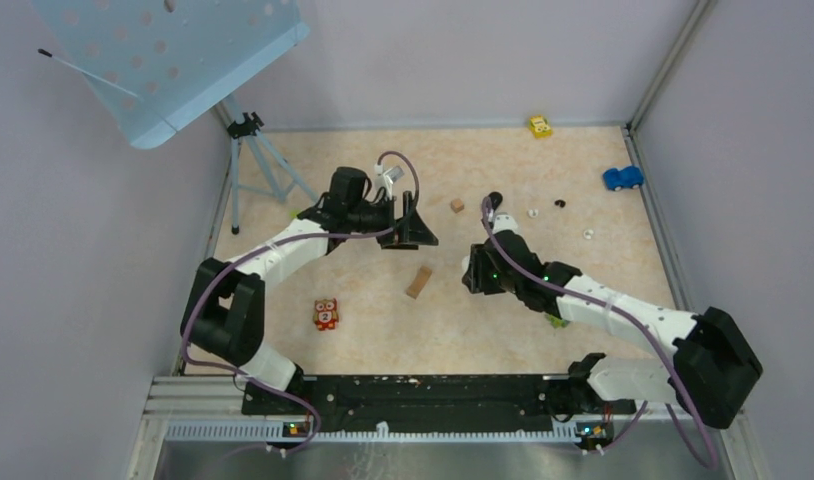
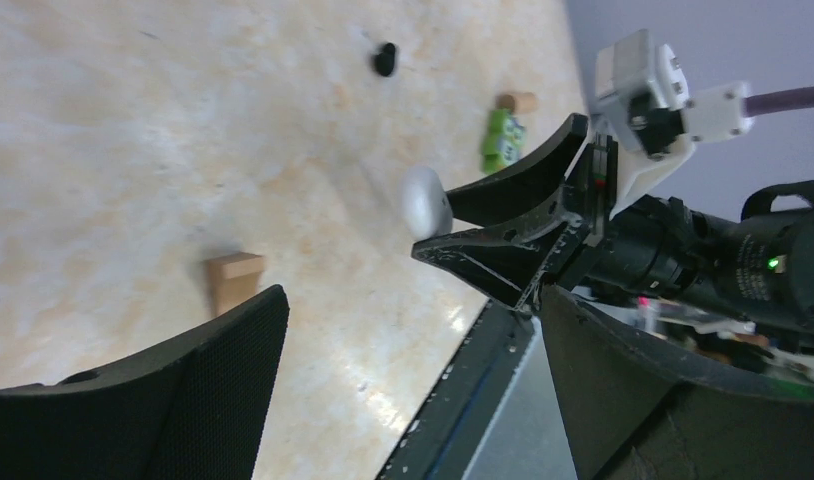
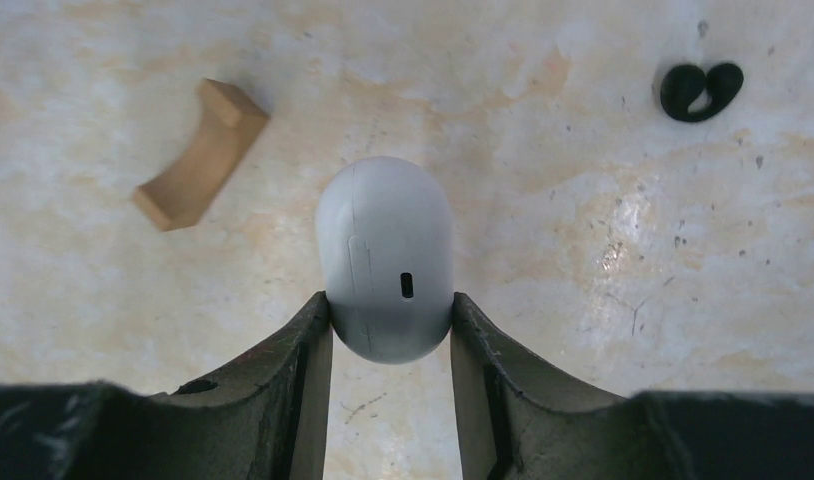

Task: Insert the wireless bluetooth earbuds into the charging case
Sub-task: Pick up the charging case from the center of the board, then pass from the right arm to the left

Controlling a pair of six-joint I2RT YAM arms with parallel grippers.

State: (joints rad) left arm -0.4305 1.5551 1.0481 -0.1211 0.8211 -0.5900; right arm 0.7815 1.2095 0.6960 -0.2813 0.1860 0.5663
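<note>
1. Closest to the lens in the left wrist view, the left gripper (image 2: 413, 300) shows two broad black fingers (image 2: 183, 390) with a fine mesh-like texture on the pads. They are spread wide with nothing between them.
2. The left arm (image 1: 283, 250) folds up from its base at the near rail. Its white forearm reaches away and rightward, and the wrist is turned so the gripper points towards the other arm.
3. An orange owl-shaped toy (image 1: 326, 314) stands on the marbled beige table (image 1: 383, 330), with a "2" on its belly.
4. A tan wooden block (image 1: 419, 282), arched along one side, lies between the two grippers. A smaller wooden cube (image 1: 457, 205) sits farther back.
5. The right arm (image 1: 623, 315) stretches low from its base leftward. The jaws of the right gripper (image 3: 391, 300) press on both flanks of the charging case (image 3: 385, 255). The case is a smooth, matte white pebble with a thin seam and a small dark oval slot, and no brand can be read on it. Whether it touches the table cannot be told.
6. The earbuds lie loose on the table, beyond and to the right of the case and well apart from it. One is a curled, glossy black earbud (image 1: 560, 203), and two are tiny white earbuds (image 1: 532, 212) (image 1: 588, 234).
7. A yellow toy car (image 1: 540, 126) and a blue toy car (image 1: 623, 178) sit near the far right corner.
</note>
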